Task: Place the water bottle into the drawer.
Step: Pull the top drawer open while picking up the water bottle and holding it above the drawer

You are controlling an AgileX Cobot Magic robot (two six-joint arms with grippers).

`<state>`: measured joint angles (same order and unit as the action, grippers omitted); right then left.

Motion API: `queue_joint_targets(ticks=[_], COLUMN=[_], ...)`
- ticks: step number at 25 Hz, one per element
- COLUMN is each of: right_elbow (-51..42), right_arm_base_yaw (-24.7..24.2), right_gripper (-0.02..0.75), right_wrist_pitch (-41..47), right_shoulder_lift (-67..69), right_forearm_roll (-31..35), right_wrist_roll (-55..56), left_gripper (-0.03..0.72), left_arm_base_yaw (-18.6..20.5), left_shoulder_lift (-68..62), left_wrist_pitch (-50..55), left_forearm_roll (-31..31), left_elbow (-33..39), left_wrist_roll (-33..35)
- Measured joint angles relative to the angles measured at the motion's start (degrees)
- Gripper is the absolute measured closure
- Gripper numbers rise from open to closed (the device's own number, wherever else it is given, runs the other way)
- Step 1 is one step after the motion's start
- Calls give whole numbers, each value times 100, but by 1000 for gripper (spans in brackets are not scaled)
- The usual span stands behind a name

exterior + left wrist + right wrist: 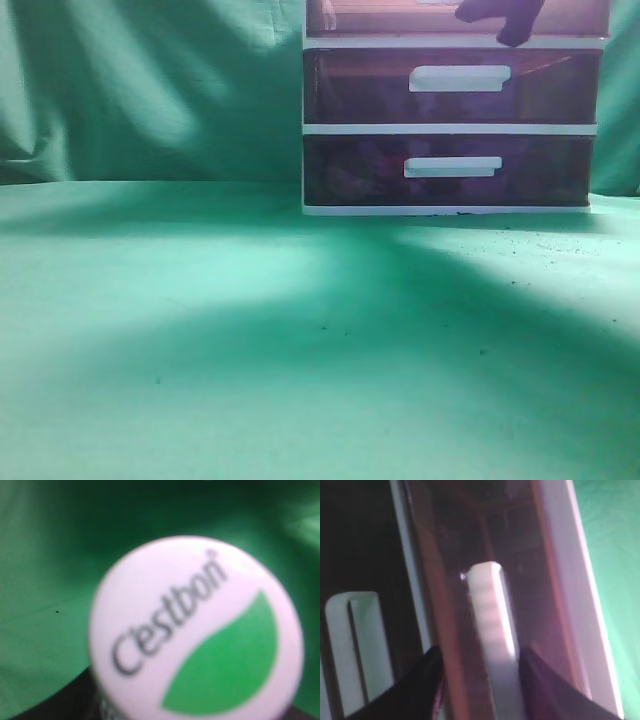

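Note:
The water bottle (197, 630) fills the left wrist view from above: a round white cap with "C'estbon" lettering and a green leaf, high over the green cloth. My left gripper's fingers are hidden behind it, with only dark edges at the bottom corners. Neither the bottle nor the left gripper shows in the exterior view. The drawer (400, 18) is the uppermost one of the white-framed unit, cut off by the top edge. My right gripper (505, 25) is at its front. In the right wrist view its dark fingers (480, 652) straddle the drawer's white bar handle (487, 605).
Two like drawers sit below, each with a white handle (460, 78) (452, 167). The middle drawer's handle also shows in the right wrist view (355, 645). The unit stands at the back right on a green cloth (250, 330) that also hangs behind.

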<state>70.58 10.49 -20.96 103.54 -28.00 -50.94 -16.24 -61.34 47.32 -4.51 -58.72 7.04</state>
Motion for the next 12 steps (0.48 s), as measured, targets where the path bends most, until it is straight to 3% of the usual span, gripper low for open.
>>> queue_joint_targets(ticks=[7,11,12], right_elbow=[75,75,75], right_arm_base_yaw=[0,0,0], right_gripper=[612,614,654], right_wrist_pitch=[-382,-392,-392], right_shoulder_lift=[123,134,134], right_forearm_roll=[50,180,240], right_wrist_roll=[-181,-598,-643], left_gripper=[398,398,398], left_arm_base_yaw=[0,0,0], left_shoulder_lift=[3,3,3], left_wrist_pitch=[22,26,35], left_forearm_roll=[49,49,49], left_elbow=[0,0,0], left_wrist_roll=[0,0,0])
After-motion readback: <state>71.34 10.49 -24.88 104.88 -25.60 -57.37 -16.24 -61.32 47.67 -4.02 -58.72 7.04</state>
